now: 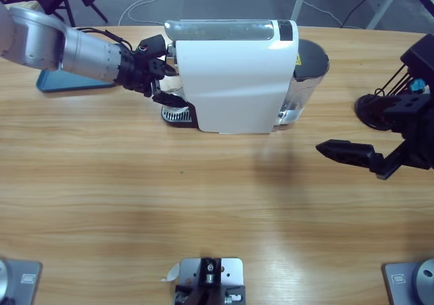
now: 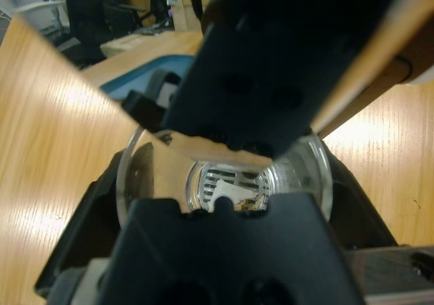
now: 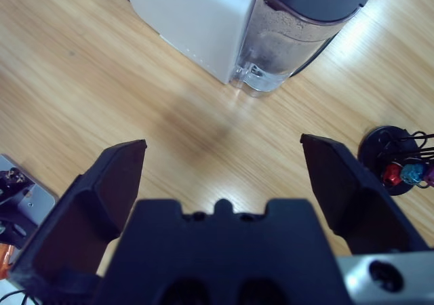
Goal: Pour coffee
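Observation:
A white coffee machine (image 1: 230,78) stands at the back middle of the table, its clear water tank (image 1: 304,81) on the right side. My left gripper (image 1: 163,81) reaches in from the left and is shut on a clear glass cup (image 2: 224,176), which sits over the machine's metal drip grate (image 1: 178,114) under the spout. In the left wrist view the grate (image 2: 227,183) shows through the cup's bottom. My right gripper (image 1: 342,149) hovers open over bare table to the right of the machine, nothing between its jaws; the right wrist view looks down at the water tank (image 3: 298,37).
A blue tray (image 1: 57,83) lies at the back left, mostly under the left arm. A black capsule stand (image 1: 380,105) with coloured capsules (image 3: 407,173) sits at the right edge. Bare wood stretches across the front half of the table.

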